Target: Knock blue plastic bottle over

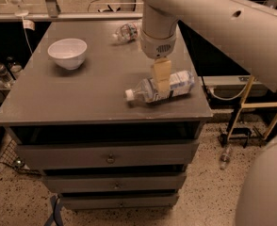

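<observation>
The tan tip of the two-finger gripper [161, 83] hangs at centre-right of the frame, crossing the middle of the large clear plastic bottle with the white cap and pale blue-and-white label [181, 83]. From this angle I cannot tell how wide the gripper stands or whether it has hold of anything. The bottle lies on its side near the right front edge of the grey cabinet top [82, 95], with its cap toward the lower left and its label end toward the right. Judging by that, the knock looks done. The step in hand is to come away cleanly. The gripper should lift straight up rather than sweep sideways, since a round bottle this near the edge would likely roll off at a nudge. The white round bowl [68, 53] at upper left and the smaller clear bottle [126, 32] at top centre sit well apart from it.
</observation>
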### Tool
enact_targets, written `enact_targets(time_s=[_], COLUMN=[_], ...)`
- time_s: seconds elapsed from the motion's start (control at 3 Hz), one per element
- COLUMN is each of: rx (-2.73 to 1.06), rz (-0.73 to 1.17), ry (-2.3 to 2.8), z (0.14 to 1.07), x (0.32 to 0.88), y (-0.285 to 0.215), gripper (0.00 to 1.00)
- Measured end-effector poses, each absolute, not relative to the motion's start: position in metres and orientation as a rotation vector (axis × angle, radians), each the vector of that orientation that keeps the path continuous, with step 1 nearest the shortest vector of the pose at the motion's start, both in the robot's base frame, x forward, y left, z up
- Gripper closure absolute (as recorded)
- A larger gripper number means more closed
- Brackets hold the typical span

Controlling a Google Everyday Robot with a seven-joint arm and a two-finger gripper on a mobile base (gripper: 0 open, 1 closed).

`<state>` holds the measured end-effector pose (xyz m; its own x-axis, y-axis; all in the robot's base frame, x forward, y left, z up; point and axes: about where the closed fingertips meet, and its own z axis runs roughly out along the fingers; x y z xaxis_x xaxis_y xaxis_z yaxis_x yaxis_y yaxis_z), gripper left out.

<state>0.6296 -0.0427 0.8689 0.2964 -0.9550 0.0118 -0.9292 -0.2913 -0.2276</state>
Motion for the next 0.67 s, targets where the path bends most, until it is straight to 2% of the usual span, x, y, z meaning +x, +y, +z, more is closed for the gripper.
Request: enact_targets(time_s=[0.33,0.67], rx=[-2.381,-2.317], rz=[-0.217,-0.231], ry=[1.752,1.881], z=[0.869,0.89], x=[0.629,0.622], y=[-0.043,-0.082], gripper=[0.0,0.0])
